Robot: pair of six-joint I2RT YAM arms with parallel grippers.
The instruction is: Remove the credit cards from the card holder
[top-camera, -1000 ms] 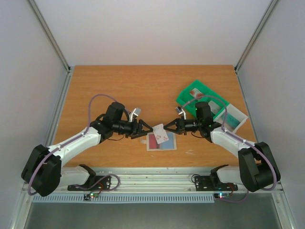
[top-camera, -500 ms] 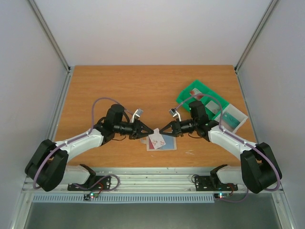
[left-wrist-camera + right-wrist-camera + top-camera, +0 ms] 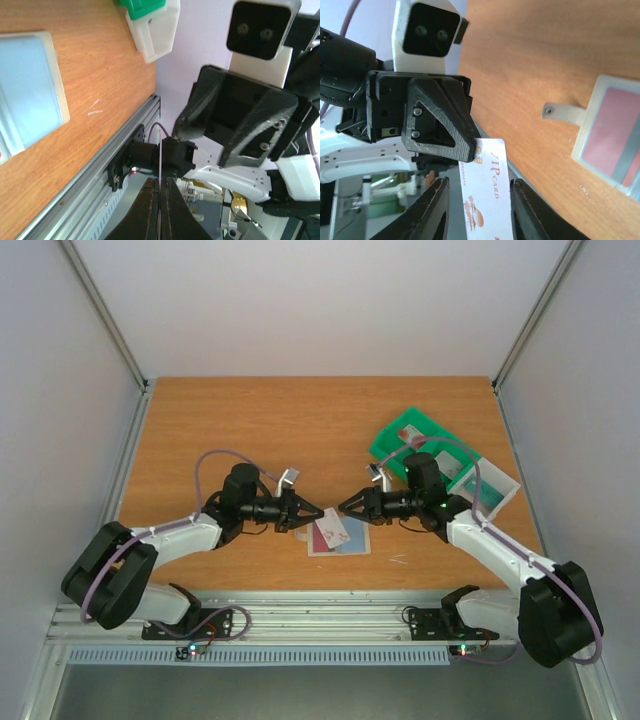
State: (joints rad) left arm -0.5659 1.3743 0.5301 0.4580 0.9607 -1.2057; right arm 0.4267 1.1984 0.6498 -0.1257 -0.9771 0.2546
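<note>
White with red print, one credit card (image 3: 490, 200) is held in the air between the two hands, over the card holder (image 3: 58, 75). It is pinched near one corner by the left hand (image 3: 316, 512), whose fingers are pressed together on it. In the left wrist view only the thin edge of the card is seen between them. The right hand (image 3: 346, 507) is spread: its fingers (image 3: 432, 210) stand just short of the card, so nothing is gripped by it.

The card holder lies flat on the wooden surface (image 3: 250, 430), near the front edge and under the meeting point of the hands. Two cards are seen in it, a pinkish-red one (image 3: 615, 130) and a blue-grey one (image 3: 27, 85), so the task is judged to be only partly done.

The step in hand is judged to be a handover of one card, which is carried by the left hand alone. For the next move, the right hand should be drawn straight back without touching the card. The card should then be laid on the surface away from the holder. For the other cards, the holder will probably need to be held firm while each one is slid out.
</note>
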